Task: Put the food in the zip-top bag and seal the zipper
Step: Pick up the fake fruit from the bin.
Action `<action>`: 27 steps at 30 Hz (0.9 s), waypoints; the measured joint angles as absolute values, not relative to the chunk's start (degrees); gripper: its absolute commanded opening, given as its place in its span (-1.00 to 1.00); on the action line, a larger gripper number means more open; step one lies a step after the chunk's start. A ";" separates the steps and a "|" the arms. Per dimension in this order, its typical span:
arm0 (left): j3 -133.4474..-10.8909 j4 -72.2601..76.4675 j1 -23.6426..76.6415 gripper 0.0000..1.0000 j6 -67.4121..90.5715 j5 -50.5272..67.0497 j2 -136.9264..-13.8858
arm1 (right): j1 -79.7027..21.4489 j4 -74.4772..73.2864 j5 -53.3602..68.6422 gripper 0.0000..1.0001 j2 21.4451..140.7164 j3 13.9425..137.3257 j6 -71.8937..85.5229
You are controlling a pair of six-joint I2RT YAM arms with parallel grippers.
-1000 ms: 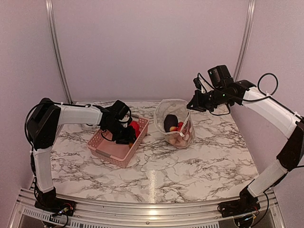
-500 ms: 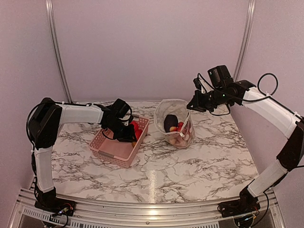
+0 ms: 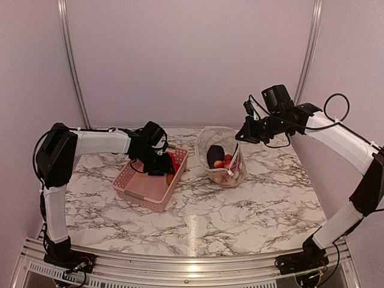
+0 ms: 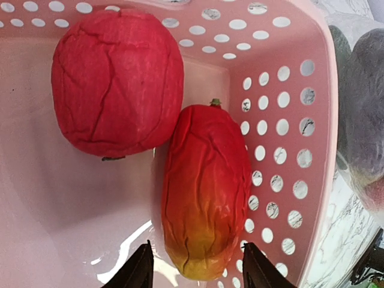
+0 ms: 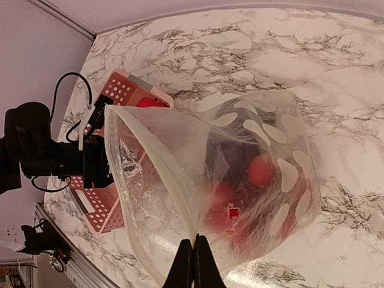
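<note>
Left wrist cam first: the left jaws are about half open, one tip on either side of the yellowish bottom end of a long red-orange piece (image 4: 207,186). Honestly can't tell if either tip is touching it; looks like a sliver of gap on both sides. That piece lies on the floor of the pink basket (image 4: 282,114), tucked along the holed wall, and its upper left side touches a round red tomato (image 4: 117,81). Just past that wall you can see the zip-top bag (image 4: 360,114) with something dark inside.

Right wrist cam: the right jaws are pressed together, pinching the bag's mouth edge right on the zipper (image 5: 157,174), a whitish strip that runs from the jaws up and left to the far corner. The mouth gapes open. Through the plastic there's the dark eggplant (image 5: 225,150) and a few small red pieces (image 5: 262,170) down at the bottom, with the bag's base sitting on the marble tabletop (image 5: 336,72).

Top cam: the bag stands more or less upright just right of the basket, close, but I can't tell if they touch. The right jaws hold its right rim up off the tabletop. The left arm (image 3: 96,144) dips into the basket's far right corner.
</note>
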State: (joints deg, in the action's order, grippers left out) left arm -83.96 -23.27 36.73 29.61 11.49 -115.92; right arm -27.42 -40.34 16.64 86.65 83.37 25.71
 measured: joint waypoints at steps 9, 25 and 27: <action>-90.83 -22.96 36.62 0.04 31.03 12.16 -121.38 | -27.42 -40.29 16.67 -1.00 86.65 83.31 25.82; -91.26 -23.81 36.21 -0.36 31.68 12.93 -122.72 | -27.49 -39.48 16.78 -1.00 86.13 82.17 26.59; -91.26 -23.92 36.21 -0.40 31.68 12.82 -122.54 | -27.49 -39.48 16.88 -1.00 86.13 82.17 26.59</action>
State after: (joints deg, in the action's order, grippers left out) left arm -91.26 -23.92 36.21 31.68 12.82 -122.54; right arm -27.49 -39.48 16.88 86.13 82.17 26.59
